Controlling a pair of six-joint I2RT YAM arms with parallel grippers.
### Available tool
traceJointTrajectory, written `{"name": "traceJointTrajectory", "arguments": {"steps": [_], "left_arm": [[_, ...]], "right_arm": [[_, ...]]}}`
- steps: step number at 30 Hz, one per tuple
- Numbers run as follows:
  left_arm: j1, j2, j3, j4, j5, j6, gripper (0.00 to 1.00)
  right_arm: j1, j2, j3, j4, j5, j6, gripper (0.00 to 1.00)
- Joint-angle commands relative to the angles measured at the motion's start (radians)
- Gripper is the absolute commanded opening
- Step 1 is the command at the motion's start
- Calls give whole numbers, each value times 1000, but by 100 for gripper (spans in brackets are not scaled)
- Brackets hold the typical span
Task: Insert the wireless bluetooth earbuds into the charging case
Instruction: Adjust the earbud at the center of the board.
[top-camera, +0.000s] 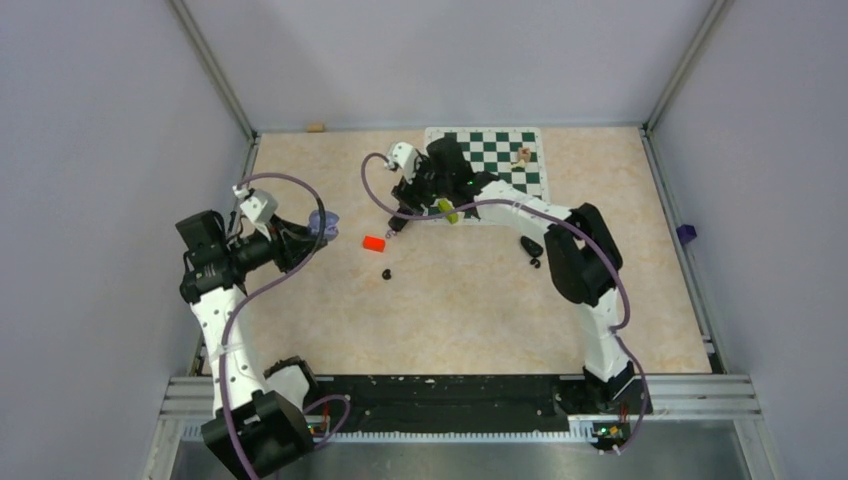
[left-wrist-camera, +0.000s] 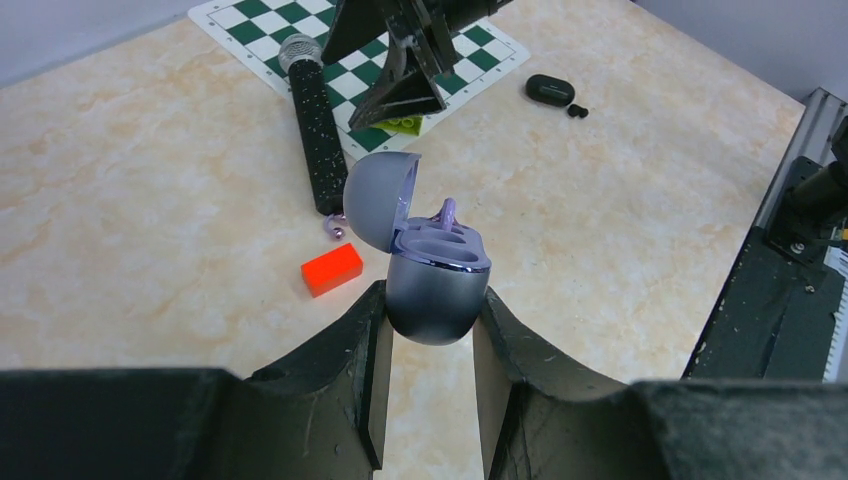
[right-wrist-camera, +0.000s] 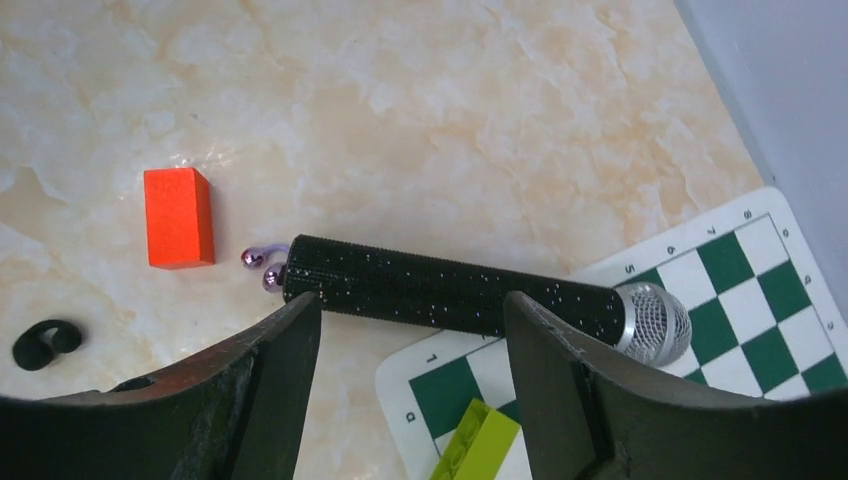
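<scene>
- We see the bench (top-camera: 450, 320), pale marbled top, carrying everything but the charging case.
- L arm (top-camera: 215, 270) is at the left side; R arm (top-camera: 560, 240) reaches in to the middle.
- Chess mat (top-camera: 500, 150) lies at the far edge.
- Mic (right-wrist-camera: 420, 285) is black and lies flat, head on the mat. R jaws are spread wide over it w/ nothing in them.
- Charging case (left-wrist-camera: 420, 250) is lavender-grey, lid open, upright. L jaws pinch its lower half.
- Dark case (left-wrist-camera: 549, 90) is shut and sits well apart on the bench.
- Red block (right-wrist-camera: 179, 217) is near the mic's tail.
- Green brick (right-wrist-camera: 480, 440) is on the mat.
- Purple earbud (left-wrist-camera: 447, 212) stands in a well of the charging case.
- 2nd purple earbud (right-wrist-camera: 252, 258) is on the bench, touching the mic's tail.
- Black earbud (right-wrist-camera: 45, 343) is near the red block; another black earbud (left-wrist-camera: 576, 111) is just beside the dark case.
</scene>
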Motion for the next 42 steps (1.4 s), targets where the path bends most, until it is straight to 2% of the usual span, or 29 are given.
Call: {"name": "traceJointTrajectory", "arguments": {"steps": [1, 8, 13, 21, 36, 42], "left_arm": [[96, -29, -29, -29, 138, 85, 0], [148, -11, 12, -172, 190, 214, 0], [191, 2, 5, -211, 221, 267, 0], [221, 26, 31, -326, 270, 379, 0], [258, 27, 25, -370, 312, 431, 0], [265, 27, 25, -378, 320, 441, 0]], "right_arm": [[37, 66, 89, 5, 36, -214, 68], [62, 122, 75, 62, 110, -328, 73], [81, 157, 57, 154, 162, -319, 73], [123, 204, 57, 198, 294, -313, 73], [189, 255, 117, 248, 421, -349, 75], [203, 274, 184, 172, 418, -348, 75]]}}
